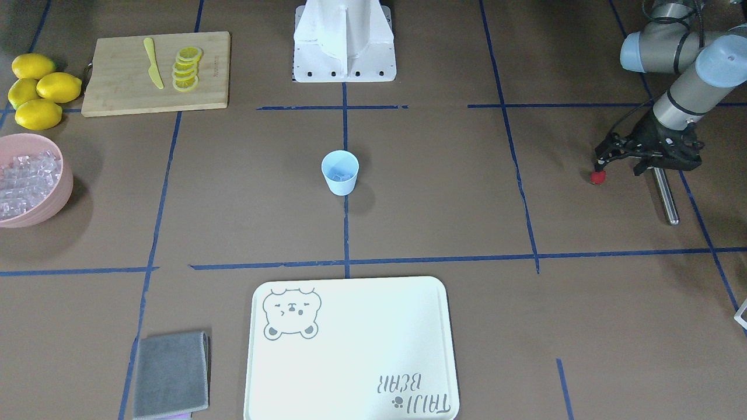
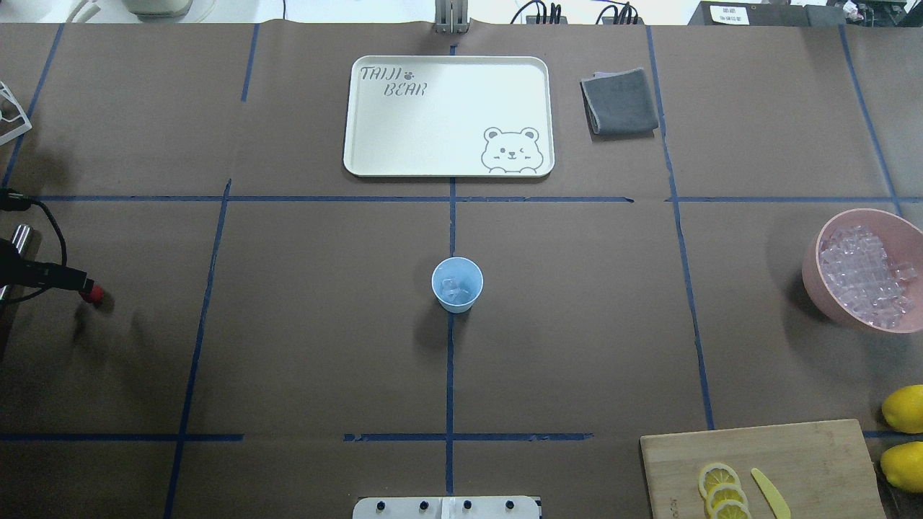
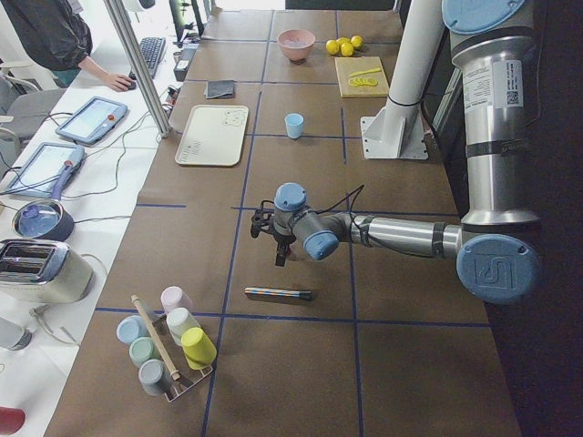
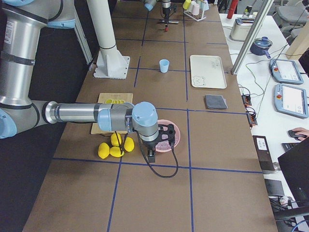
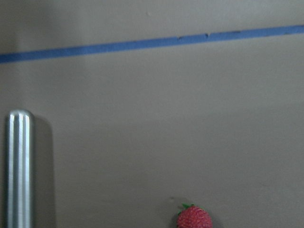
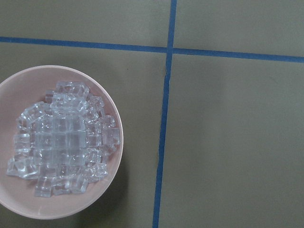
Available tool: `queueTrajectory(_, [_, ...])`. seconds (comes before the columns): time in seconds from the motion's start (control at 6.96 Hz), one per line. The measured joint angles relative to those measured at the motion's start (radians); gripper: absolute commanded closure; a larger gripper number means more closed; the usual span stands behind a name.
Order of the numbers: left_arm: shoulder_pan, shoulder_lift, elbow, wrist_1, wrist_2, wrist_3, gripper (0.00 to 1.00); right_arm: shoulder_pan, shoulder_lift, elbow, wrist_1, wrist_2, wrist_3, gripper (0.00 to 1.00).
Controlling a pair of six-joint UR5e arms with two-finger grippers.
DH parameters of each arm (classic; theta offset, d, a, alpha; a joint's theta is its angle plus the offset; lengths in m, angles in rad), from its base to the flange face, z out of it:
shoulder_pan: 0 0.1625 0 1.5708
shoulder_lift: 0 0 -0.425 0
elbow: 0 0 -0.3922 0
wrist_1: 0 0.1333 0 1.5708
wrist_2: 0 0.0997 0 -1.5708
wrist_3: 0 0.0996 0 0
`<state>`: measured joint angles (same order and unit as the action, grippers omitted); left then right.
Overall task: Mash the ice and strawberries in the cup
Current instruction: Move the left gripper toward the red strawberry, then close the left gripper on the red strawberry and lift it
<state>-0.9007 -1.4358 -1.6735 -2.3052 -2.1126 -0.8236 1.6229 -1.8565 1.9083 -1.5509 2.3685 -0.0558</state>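
Observation:
The light blue cup [image 1: 340, 175] stands upright at the table's middle with a few ice cubes [image 2: 454, 290] in it. More ice [image 6: 61, 137] fills the pink bowl [image 2: 815, 245]. A small red strawberry [image 1: 596, 177] lies on the brown table at the robot's far left. Above it, my left gripper [image 1: 617, 172] points down with its jaws apart. One fingertip is right by the berry and nothing is held. In the left wrist view the berry [image 5: 194, 219] sits at the bottom edge with no fingers around it. My right gripper [image 4: 152, 154] hovers beside the ice bowl; it is open.
A steel rod [image 1: 666, 195] lies just beside the left gripper. A wooden board [image 1: 117, 81] holds lemon slices and a yellow knife, with whole lemons [image 1: 38, 87] next to it. A white tray [image 1: 350, 350] and a grey cloth [image 1: 171, 373] lie on the operators' side.

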Motion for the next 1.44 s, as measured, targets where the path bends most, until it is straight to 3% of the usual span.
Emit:
queueTrajectory(0.29, [0.043,-0.013,0.005,-0.004,0.040,-0.040,0.07,0.000,-0.003,0.000,0.000,0.000,-0.005,0.00])
queueTrajectory(0.43, [0.051,-0.018,0.006,-0.005,0.047,-0.046,0.34,0.000,-0.004,0.000,0.000,0.000,-0.006,0.00])
queueTrajectory(0.57, [0.056,-0.020,0.007,-0.005,0.050,-0.048,0.78,0.000,-0.005,-0.001,0.000,0.000,-0.007,0.00])
queueTrajectory(0.72, [0.059,-0.021,0.007,-0.003,0.050,-0.049,0.92,0.000,-0.005,-0.001,0.000,0.000,-0.007,0.00])
queueTrajectory(1.44, [0.056,-0.028,-0.017,0.001,0.050,-0.041,0.98,0.000,-0.006,0.000,0.000,0.000,-0.009,0.00])
